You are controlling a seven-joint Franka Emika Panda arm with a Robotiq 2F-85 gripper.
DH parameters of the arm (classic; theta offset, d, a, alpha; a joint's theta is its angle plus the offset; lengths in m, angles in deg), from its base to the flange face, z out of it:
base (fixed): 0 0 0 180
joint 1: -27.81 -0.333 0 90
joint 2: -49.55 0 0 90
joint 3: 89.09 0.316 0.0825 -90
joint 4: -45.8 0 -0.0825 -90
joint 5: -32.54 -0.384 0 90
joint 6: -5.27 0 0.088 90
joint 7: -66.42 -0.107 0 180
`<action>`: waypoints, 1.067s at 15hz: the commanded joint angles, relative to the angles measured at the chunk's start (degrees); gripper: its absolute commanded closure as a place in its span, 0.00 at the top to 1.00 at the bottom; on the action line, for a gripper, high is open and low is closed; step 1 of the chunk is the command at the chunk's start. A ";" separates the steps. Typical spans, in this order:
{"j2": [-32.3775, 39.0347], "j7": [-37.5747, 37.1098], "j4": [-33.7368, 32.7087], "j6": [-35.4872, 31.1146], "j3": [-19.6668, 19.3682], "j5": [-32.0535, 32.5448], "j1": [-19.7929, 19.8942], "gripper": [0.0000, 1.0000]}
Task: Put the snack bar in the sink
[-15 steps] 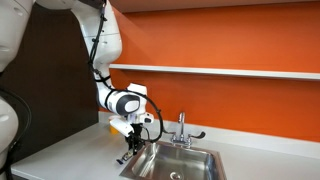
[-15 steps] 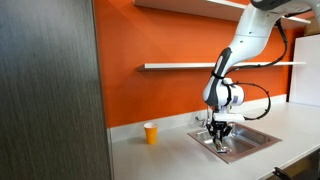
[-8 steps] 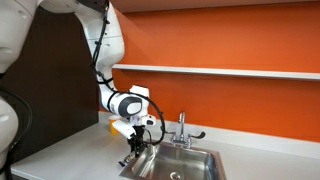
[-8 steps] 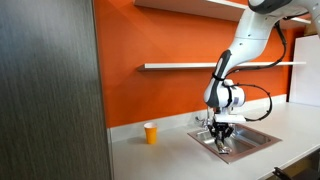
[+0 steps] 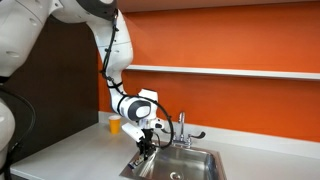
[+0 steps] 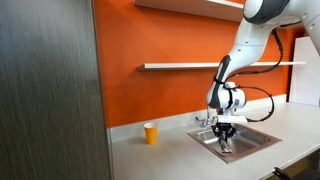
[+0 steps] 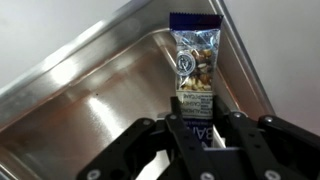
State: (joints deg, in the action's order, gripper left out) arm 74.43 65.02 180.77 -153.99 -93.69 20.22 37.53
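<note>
Jaws, snack bar (image 7: pixel 194 68) now past sink (image 7: pixel 80 62) rim

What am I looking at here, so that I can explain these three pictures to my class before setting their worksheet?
It is a white robot arm with a two-fingered gripper at its tip. Two pictures come from cameras standing in the room. The third comes from a camera on the arm's wrist, looking along the gripper. The white counter has a steel sink with a faucet, and an orange cup stands nearby. The gripper holds a wrapped snack bar over the sink basin.
</note>
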 commanded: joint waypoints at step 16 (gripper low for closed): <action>17.50 6.84 -22.48 14.11 3.87 -1.39 8.99 0.10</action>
State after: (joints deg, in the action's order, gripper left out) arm 88.72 69.98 162.95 -143.60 -90.73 19.69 45.15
